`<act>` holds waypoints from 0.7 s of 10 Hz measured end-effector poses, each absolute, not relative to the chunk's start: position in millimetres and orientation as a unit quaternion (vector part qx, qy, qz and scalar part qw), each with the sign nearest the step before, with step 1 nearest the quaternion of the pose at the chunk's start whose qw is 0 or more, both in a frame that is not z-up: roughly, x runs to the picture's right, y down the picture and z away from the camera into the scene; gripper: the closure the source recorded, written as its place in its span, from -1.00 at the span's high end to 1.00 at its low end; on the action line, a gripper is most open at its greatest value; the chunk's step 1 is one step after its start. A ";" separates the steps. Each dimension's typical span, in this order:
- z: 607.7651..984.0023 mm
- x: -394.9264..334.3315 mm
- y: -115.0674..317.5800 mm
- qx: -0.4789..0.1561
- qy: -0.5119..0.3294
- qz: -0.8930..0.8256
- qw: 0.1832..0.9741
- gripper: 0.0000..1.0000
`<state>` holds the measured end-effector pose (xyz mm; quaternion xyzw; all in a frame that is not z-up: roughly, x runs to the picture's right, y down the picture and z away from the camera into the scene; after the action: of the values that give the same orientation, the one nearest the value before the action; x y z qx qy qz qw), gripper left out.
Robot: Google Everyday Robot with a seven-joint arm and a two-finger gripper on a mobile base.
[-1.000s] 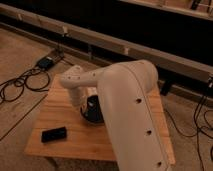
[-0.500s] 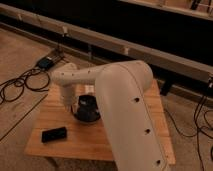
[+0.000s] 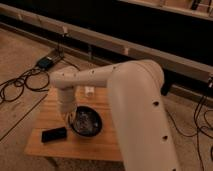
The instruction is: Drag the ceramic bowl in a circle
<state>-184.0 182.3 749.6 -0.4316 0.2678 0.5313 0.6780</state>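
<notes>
On the wooden desk (image 3: 50, 107), my gripper (image 3: 68, 118) sits clenched at the ceramic bowl (image 3: 86, 122)'s rim (side toward the desk's left edge).

Pincer (image 3: 68, 117) between ceramic bowl (image 3: 88, 123) and black slab (image 3: 54, 134)

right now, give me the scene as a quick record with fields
table: wooden table, low, on a rough floor
bowl: ceramic bowl, black, upright, mid-table
hand: hand shut, down at the bowl's rim, on the side toward the flat black object
other: flat black object beside bowl; white cup behind it
floor: cables
</notes>
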 end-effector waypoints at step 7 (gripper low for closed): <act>800.5 -63.8 149.9 -0.354 0.324 0.611 0.630 -1.00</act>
<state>-63.8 149.9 800.5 -0.3539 0.3237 0.6110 0.6298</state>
